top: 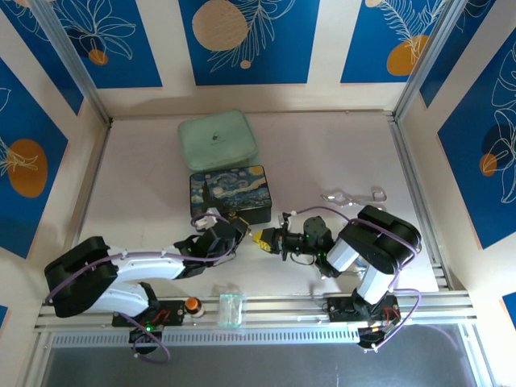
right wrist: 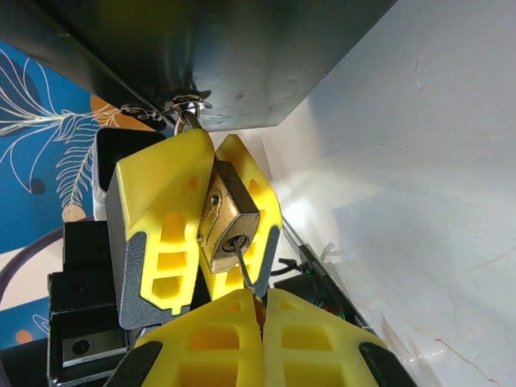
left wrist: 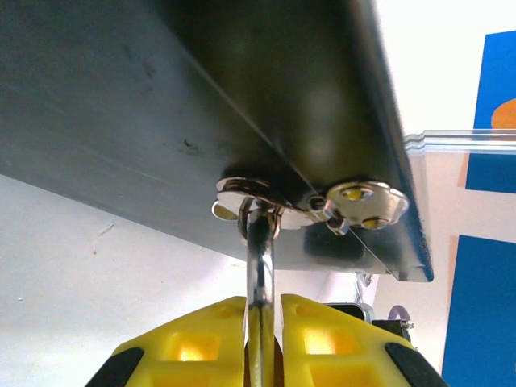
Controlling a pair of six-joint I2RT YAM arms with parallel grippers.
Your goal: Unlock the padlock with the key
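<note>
Right gripper (right wrist: pixel 260 305) tight around key (right wrist: pixel 241 268)

Bright light; table (right wrist: pixel 419 121) washed out; box (left wrist: pixel 161 97) underside shadowed.

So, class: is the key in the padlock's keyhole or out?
In: the key runs from the shut right gripper into the keyhole of the padlock, clamped by the left gripper.

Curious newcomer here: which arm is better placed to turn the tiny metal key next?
Right: the right claw pinches the tiny metal key, tip at the small brass padlock's keyhole; the left claw grips that padlock.
</note>
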